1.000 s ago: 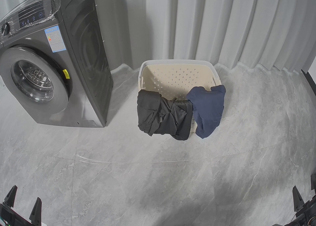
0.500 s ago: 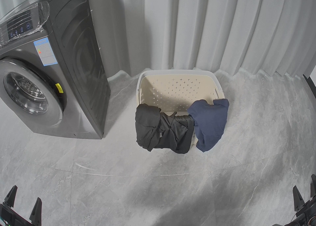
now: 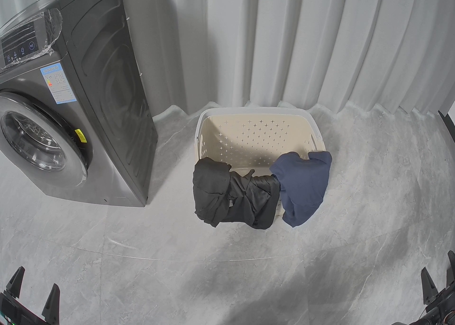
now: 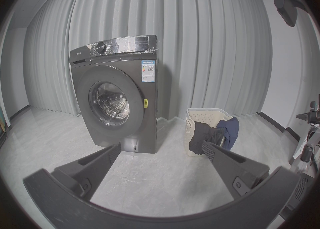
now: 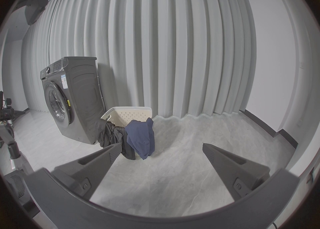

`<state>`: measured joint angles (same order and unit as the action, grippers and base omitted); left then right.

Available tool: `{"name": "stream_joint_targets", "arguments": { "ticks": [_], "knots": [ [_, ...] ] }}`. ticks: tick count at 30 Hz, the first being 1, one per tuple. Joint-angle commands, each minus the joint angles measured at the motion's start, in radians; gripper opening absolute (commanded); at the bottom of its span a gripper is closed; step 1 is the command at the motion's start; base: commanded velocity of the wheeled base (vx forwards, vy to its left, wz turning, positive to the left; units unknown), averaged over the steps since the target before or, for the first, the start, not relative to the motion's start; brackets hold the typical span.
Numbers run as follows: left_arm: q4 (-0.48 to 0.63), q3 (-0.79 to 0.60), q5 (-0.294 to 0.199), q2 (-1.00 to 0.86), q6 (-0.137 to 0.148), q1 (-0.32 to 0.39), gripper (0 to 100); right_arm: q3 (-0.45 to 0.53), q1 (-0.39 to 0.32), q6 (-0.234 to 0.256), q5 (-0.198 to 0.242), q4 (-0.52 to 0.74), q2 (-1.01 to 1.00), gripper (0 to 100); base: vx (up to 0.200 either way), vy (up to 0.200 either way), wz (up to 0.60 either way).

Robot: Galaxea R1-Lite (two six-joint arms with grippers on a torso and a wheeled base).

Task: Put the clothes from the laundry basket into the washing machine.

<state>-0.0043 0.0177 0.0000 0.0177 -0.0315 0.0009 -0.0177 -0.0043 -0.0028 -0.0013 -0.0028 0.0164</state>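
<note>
Grey stone floor point(image 3: 237, 269) runs back to a pale pleated curtain point(image 3: 284, 32), and on it a dark washing machine point(image 3: 109, 103) stands toward the left edge with a cream basket point(image 3: 256, 134) just beside its right flank, both close to the curtain. A black garment point(image 3: 234, 195) and a blue garment point(image 3: 303, 186) hang over the basket's near rim, touching each other, their ends dangling down the outer wall toward the floor. The left gripper point(image 3: 37, 279) and the right gripper point(image 3: 438, 264) sit low at the near corners, well apart from the basket, jaws spread wide and holding nothing. The round door point(image 3: 35, 139) looks shut, so carrying clothes over before it is opened would probably leave an arm stuck with a load and nowhere to drop it. The basket looks light and nearly empty; a sideways tug on either garment could tip it or slide it. Because the two garments overlap, lifting one may drag the other off onto the floor, and a loose trailing end could catch in the door's seal.
</note>
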Motion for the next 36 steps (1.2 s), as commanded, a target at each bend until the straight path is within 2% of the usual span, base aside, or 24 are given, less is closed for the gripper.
{"name": "stream_joint_targets", "arguments": {
  "ticks": [1, 9, 30, 36],
  "knots": [
    [0.000, -0.018, 0.000, -0.015, -0.001, 0.001, 100, 0.018, 0.000, 0.000, 0.000, 0.000, -0.016, 100, 0.000, 0.000, 0.00],
    [0.000, -0.018, 0.000, -0.015, -0.001, 0.001, 100, 0.018, 0.000, 0.000, 0.000, 0.000, -0.016, 100, 0.000, 0.000, 0.00],
    [0.000, -0.018, 0.000, -0.013, -0.002, 0.001, 100, 0.018, 0.000, 0.000, 0.001, 0.000, -0.016, 100, 0.200, 0.000, 0.00],
    [0.000, -0.018, 0.000, -0.013, -0.002, 0.001, 100, 0.018, 0.000, 0.000, 0.001, 0.000, -0.016, 100, 0.000, 0.000, 0.00]
  ]
}}
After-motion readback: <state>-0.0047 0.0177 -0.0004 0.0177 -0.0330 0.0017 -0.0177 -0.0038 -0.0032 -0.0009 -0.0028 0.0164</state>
